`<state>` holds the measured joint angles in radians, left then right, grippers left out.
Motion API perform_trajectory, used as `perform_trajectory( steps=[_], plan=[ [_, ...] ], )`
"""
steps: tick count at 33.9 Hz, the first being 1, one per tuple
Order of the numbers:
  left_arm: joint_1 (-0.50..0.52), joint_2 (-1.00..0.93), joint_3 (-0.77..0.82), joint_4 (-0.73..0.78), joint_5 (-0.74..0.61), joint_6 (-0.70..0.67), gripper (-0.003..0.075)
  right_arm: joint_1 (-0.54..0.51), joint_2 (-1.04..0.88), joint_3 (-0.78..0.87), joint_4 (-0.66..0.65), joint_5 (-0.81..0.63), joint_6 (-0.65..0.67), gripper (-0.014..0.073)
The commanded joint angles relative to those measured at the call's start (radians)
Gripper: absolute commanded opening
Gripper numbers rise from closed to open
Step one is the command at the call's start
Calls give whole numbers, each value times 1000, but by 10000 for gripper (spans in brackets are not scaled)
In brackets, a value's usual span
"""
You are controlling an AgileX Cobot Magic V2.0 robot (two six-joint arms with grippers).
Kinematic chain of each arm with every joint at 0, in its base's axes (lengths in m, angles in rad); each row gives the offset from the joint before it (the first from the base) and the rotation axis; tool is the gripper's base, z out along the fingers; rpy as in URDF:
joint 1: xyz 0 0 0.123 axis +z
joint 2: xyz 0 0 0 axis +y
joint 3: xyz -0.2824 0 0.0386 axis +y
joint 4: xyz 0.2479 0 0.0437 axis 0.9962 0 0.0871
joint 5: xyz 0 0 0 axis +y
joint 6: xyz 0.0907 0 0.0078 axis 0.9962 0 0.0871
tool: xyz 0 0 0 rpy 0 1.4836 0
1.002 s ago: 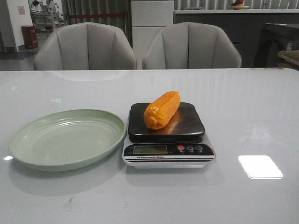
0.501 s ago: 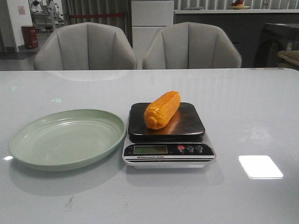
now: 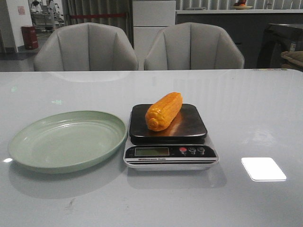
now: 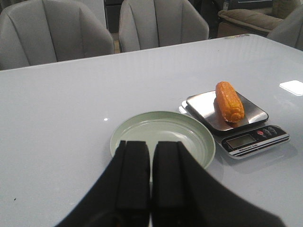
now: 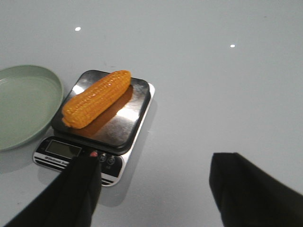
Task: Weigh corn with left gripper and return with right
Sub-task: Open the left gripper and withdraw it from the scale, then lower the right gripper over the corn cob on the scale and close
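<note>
Corn [image 5: 96,99] beyond right end effector [image 5: 161,184]

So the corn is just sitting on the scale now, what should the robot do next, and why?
Probably bring the right gripper down over the corn to grasp it. The corn lies free on the scale, the plate beside it holds nothing, the left gripper is shut and back near the plate, and the right one is open, still short of the scale and off to its right.
</note>
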<state>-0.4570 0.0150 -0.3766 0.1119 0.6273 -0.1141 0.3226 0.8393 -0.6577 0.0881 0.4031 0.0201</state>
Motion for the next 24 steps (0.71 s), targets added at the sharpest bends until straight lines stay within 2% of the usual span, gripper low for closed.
perform_trajectory(
  steps=[1,9,14,24],
  plan=[
    [-1,13,-23,4,-78,-1,122,48,98,-108,10,-66,-13,601],
    [-1,13,-23,4,-78,-1,122,96,352,-330,86,27,33,594],
    [-1,13,-23,4,-78,-1,122,96,516,-498,84,119,85,594],
    [-1,13,-23,4,-78,-1,122,116,808,-753,43,241,288,594]
  ],
)
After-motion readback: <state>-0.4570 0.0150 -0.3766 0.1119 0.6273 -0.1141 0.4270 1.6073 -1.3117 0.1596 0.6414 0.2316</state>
